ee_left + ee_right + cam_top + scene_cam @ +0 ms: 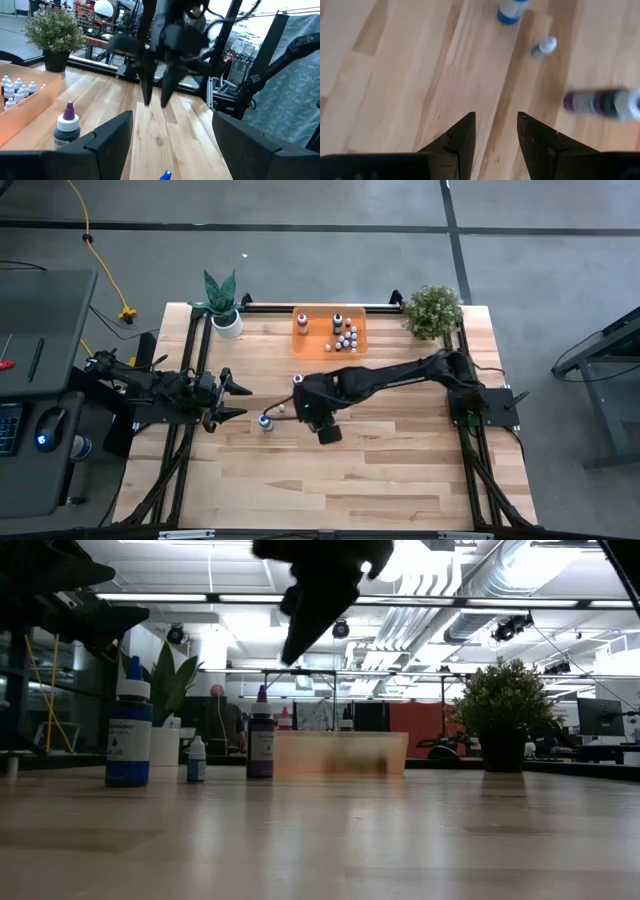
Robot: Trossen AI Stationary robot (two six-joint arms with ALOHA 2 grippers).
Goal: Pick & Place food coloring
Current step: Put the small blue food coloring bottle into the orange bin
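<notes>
On the wooden surface point(380, 470), seen from above, the right gripper point(300, 392) is hanging near the middle, arm reaching in from the right post. The left gripper point(243, 401) is sitting at the left side, fingers spread wide, holding nothing. Between the two grippers a blue bottle point(265, 422) is standing just off the left fingertips, with a tiny dropper point(282, 408) close beside it. An orange tray point(310, 340) at the far edge is holding most of the food coloring point(345, 337) — a cluster of small whitish droppers plus a couple of larger bottles. A spiky potted plant point(222, 302) and a bushy potted plant point(433, 311) are flanking the tray.

Low view: the blue bottle point(129, 735) is standing upright at left, the tiny dropper point(196, 760) just beside it, then a dark purple bottle point(261, 741) near the tray point(340, 753). The right gripper point(320, 600) is hanging above them, well clear of the surface.

Left wrist view: the left fingers point(110, 140) are standing far apart; the right gripper point(155, 100) is pointing downward beyond them, and the dark bottle point(67, 126) is standing beside the tray point(25, 112).

Right wrist view: the right fingers point(465, 137) are looking down on bare wood, a modest gap between them — nothing gripped. The blue bottle point(510, 11), the dropper point(544, 46) and the purple bottle point(600, 102) are lying ahead, apart from the tips.
</notes>
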